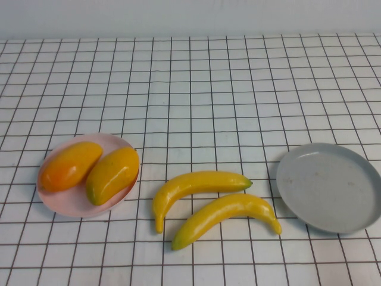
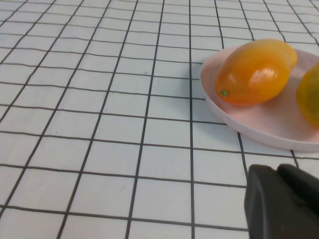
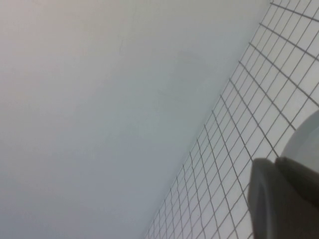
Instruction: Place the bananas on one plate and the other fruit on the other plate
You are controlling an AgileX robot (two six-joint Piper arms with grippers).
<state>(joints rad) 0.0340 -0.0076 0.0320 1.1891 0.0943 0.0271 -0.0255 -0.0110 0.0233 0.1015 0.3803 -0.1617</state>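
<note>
The left pincer [image 2: 281, 201] is hovering low over the gridded surface [image 1: 196, 89], just beside the pink plate [image 1: 68, 202]; only its dark tip is showing in the left wrist view, and it is closed. The right pincer [image 3: 286, 199] is showing as a dark tip in its own wrist view, angled toward the back wall [image 3: 99, 99], with a sliver of the grey plate [image 1: 330, 187] behind it; it is closed too. Neither pincer is appearing in the high view, and neither seems to be carrying anything.

Two mangoes are lying side by side in the pink plate on the left: an orange one [image 1: 69, 165] and a yellow one [image 1: 112, 174] with a greenish end. This half of the sorting looks finished.

Two bananas are lying on the surface between the plates, the farther one [image 1: 196, 186] and the nearer one [image 1: 226, 214] close together and roughly parallel, close to both rims. The grey plate on the right is holding nothing, presumably waiting for them; sitting on the right arm's side, it suggests that arm will be doing the moving.

Count: two plates, two mangoes, two bananas.
</note>
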